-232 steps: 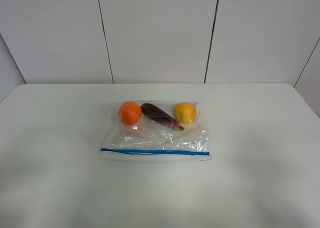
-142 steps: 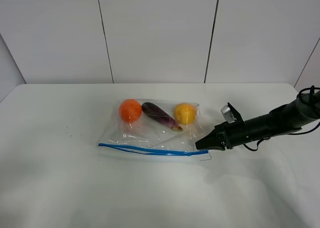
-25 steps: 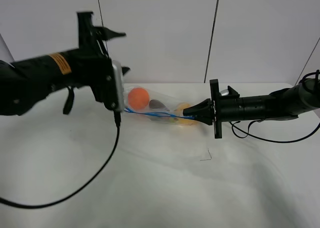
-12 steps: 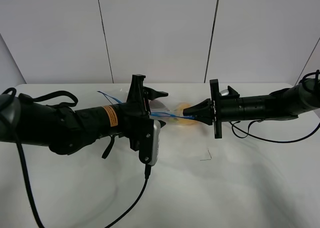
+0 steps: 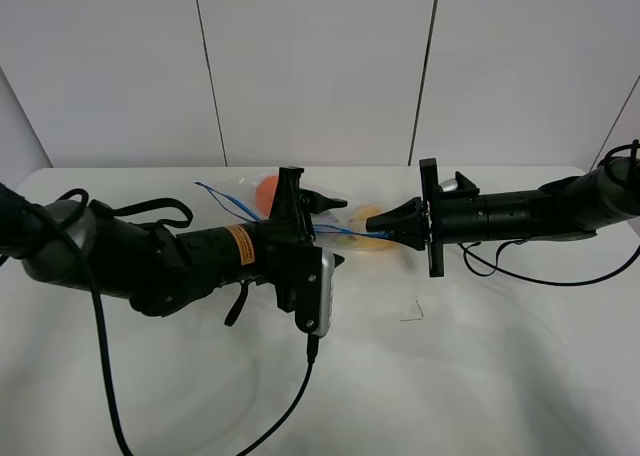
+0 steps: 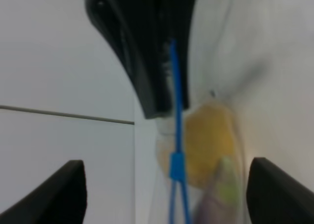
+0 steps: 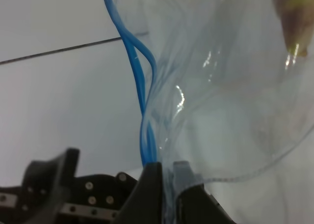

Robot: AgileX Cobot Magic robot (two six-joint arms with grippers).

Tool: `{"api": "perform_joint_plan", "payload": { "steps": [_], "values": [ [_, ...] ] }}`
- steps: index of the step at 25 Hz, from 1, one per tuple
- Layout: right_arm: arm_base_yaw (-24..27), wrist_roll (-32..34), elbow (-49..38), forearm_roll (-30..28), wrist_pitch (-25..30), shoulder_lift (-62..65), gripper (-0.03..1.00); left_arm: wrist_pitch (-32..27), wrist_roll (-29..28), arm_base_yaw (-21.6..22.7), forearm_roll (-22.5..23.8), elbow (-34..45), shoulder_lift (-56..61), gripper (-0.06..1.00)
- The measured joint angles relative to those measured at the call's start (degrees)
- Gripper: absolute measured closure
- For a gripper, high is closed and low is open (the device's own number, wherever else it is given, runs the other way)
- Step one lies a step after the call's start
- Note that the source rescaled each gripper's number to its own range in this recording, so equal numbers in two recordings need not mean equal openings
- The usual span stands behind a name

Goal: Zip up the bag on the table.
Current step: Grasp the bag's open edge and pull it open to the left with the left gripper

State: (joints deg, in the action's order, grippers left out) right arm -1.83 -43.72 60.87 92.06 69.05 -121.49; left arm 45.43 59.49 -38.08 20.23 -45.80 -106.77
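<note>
Over one white matte table, flat and rounded at the corners, two black arms are seen, one reaching in from each side. One bag of clear, floppy, creased film is held raised above the table's middle, strung between the two grippers.

Three pieces of produce are counted through the film:
- one round orange fruit at the left end
- one round yellow fruit near the right gripper
- one purple piece, blurred, shape not made out

One thin blue seal strip is noted along the bag's edge. In the right wrist view it is split into two tracks that meet at the jaws.

The right gripper is pinched tight on the strip and film at the bag's right corner. The left gripper is spread wide, with the strip passing between its fingers and nothing clamped.
</note>
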Motion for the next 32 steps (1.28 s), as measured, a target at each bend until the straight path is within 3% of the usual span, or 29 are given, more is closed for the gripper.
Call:
{"api": "perform_joint_plan", "payload": {
  "steps": [7, 10, 19, 32],
  "values": [
    [0.00, 0.00, 0.00, 0.00, 0.00, 0.00, 0.97, 0.00, -2.58, 0.00, -0.38, -2.21, -1.85, -0.01],
    [0.00, 0.00, 0.00, 0.00, 0.00, 0.00, 0.97, 0.00, -2.94, 0.00, -0.38, -2.23, -3.23, 0.04],
    [0.00, 0.00, 0.00, 0.00, 0.00, 0.00, 0.97, 0.88, -3.15, 0.00, -0.21, -2.28, -3.97, 0.43],
    [0.00, 0.00, 0.00, 0.00, 0.00, 0.00, 0.97, 0.88, -3.15, 0.00, -0.21, -2.28, -3.91, 0.84]
  ]
}}
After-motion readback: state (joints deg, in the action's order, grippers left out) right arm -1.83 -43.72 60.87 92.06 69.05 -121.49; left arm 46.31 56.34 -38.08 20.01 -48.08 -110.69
